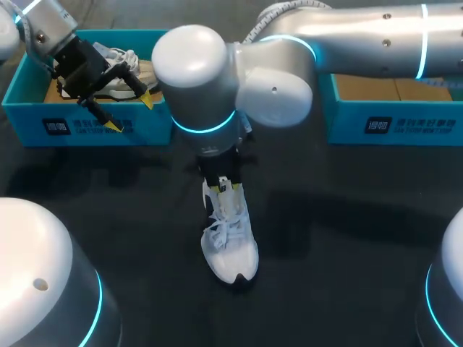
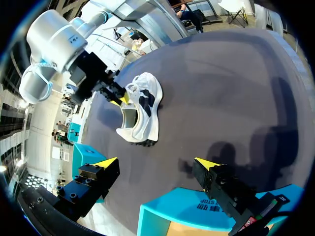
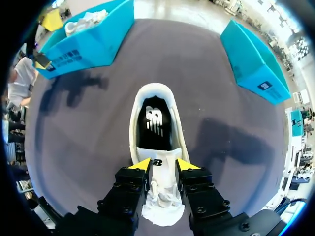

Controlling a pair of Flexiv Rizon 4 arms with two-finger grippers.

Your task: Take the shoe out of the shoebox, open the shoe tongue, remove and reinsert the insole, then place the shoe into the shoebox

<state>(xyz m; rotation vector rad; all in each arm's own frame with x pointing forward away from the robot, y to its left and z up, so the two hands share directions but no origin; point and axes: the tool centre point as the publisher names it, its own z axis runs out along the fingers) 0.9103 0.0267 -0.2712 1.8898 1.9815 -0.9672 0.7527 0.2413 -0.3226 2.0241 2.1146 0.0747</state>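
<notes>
A white shoe [image 1: 230, 242] stands upright on the dark table, toe toward the front edge. My right arm comes in from the right, past the middle, and its gripper [image 1: 224, 184] is over the shoe's opening. In the right wrist view the right gripper [image 3: 163, 164] is shut on the white tongue [image 3: 160, 172], and the dark insole [image 3: 154, 120] shows inside the shoe [image 3: 134, 123] ahead of it. My left gripper [image 1: 132, 112] hangs open and holds nothing at the front wall of the left shoebox [image 1: 87, 129]. The left wrist view shows its gripper [image 2: 156, 163] and the shoe [image 2: 145, 108] farther off.
A second white shoe [image 1: 119, 61] lies in the left shoebox. Another blue box [image 1: 391, 124] stands at the back right, partly behind my right arm. The two boxes [image 3: 88, 44] [image 3: 253, 59] flank the table beyond the shoe.
</notes>
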